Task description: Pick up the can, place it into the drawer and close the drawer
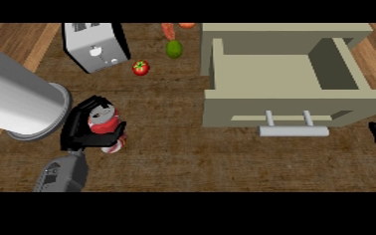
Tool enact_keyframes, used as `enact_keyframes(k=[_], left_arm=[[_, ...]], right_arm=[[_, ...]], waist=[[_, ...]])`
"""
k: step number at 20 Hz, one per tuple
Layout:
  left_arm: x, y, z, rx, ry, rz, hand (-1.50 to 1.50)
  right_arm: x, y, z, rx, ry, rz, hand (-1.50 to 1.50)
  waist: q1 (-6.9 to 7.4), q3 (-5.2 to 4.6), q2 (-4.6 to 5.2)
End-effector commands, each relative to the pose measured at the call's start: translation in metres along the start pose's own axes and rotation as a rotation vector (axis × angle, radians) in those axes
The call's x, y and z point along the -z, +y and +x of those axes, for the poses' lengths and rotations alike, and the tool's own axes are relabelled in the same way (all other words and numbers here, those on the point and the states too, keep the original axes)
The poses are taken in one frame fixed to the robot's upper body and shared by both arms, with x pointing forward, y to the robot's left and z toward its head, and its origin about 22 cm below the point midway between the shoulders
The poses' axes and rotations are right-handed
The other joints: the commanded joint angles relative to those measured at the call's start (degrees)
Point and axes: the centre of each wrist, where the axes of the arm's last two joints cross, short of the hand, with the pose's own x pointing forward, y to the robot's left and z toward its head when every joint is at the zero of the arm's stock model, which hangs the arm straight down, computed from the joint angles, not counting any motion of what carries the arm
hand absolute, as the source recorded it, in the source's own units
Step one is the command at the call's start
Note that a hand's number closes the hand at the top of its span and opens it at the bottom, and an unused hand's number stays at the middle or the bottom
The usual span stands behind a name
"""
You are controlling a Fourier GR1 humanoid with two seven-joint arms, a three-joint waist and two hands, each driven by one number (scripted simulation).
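The can (103, 124) is red with a grey top and sits at the left of the wooden counter, below the toaster. My left hand (78, 129) is curled round it, with the thumb across its lower part, so only the top and a bit of the base show. The beige drawer (283, 102) stands pulled open at the right, its inside bare, with a grey bar handle (294, 130) on its front. Only a black sliver of my right hand (373, 132) shows at the right edge, beside the drawer's front.
A silver toaster (95, 47) stands at the back left. A tomato (141, 67), an avocado (174, 49) and a carrot (169, 30) lie between it and the drawer. A large grey cylinder (26, 102) fills the left edge, close to my left hand.
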Motion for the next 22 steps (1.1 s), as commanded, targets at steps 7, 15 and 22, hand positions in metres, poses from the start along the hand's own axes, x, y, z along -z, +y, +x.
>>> enact_keyframes(k=[7,15,22], left_arm=[[0.041,-0.070,0.073,0.059,-0.091,0.013,1.50],[0.072,-0.136,0.134,0.080,-0.094,-0.066,1.50],[0.089,-0.191,0.186,0.103,-0.134,-0.077,1.50]], right_arm=[[-0.005,-0.007,0.002,0.008,-0.017,-0.006,-1.50],[-0.001,0.007,0.018,-0.016,-0.024,-0.020,-1.50],[0.000,-0.003,0.014,-0.014,-0.021,-0.021,-1.50]], waist=[[-0.18,-0.01,-0.02],[-0.49,-0.04,0.05],[-0.55,-0.03,0.05]])
